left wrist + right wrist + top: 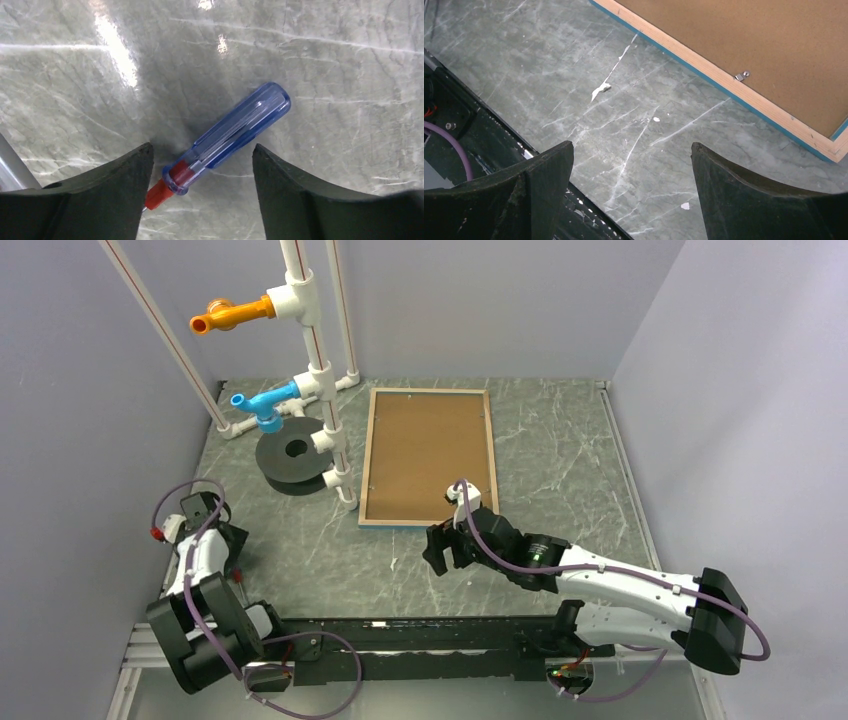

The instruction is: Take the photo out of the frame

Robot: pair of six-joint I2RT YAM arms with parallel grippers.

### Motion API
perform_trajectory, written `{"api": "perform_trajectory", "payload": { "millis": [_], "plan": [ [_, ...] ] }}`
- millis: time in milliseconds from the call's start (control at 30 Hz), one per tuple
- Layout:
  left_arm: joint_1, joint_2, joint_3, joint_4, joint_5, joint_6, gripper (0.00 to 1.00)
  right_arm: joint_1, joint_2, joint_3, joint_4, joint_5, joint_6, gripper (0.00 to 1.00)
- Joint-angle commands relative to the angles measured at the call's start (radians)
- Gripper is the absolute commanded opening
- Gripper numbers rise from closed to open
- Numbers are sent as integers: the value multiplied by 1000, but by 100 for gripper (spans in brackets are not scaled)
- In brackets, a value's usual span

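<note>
The frame point(366, 460) lies face down at the back middle of the table, light wood rim up, with the plain brown backing board point(428, 450) in it. The photo is hidden under the board. In the right wrist view the frame's rim point(724, 82) shows a turquoise edge and a small metal clip point(742, 76). My right gripper point(437, 545) is open and empty just in front of the frame's near edge; it also shows in the right wrist view point(631, 147). My left gripper point(203, 512) is open at the far left, its fingers on either side of a blue-handled screwdriver point(235, 132) lying on the table.
A white pipe stand point(318, 370) with orange point(232, 313) and blue point(262, 405) fittings stands left of the frame, with a black disc weight point(296, 455) at its foot. Walls close in on the left, back and right. A black rail point(420, 635) runs along the near edge.
</note>
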Motion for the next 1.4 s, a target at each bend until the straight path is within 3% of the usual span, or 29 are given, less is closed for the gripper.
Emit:
{"api": "perform_trajectory", "payload": {
  "millis": [0,33,100,200,333,467,600,733,833,967,1067,1233,1367],
  "plan": [
    [24,15,-50,69,104,17,63,-1,-14,28,19,29,-23,89],
    [24,6,-53,74,108,24,47,-1,-9,31,18,26,-23,89],
    [24,-14,-59,80,134,26,29,-3,1,37,22,25,-19,89],
    [24,-59,-50,64,215,3,16,-1,11,41,34,21,-23,89],
    [0,-202,-13,23,355,-37,9,-2,5,57,14,47,-24,89],
    [-65,-418,26,-68,436,-128,0,-2,-34,64,-40,165,-13,89],
    [-200,-729,-11,-105,471,-275,0,-2,-97,53,-81,265,-19,91],
    [-310,-860,21,-223,445,-301,0,-12,-159,40,-96,330,-8,99],
    [-384,-819,-13,-158,586,-262,0,-29,-178,30,-88,329,8,100],
    [-598,-819,-9,-107,502,-206,0,-54,-144,50,-101,304,22,100],
    [-760,-824,-60,67,476,-202,0,-68,-112,66,-103,243,17,100],
    [-1124,-662,-46,289,302,-82,0,-194,-86,95,-78,-87,40,100],
    [-1359,-465,107,358,209,180,0,-250,-128,129,-106,-238,51,100]
  ]
}}
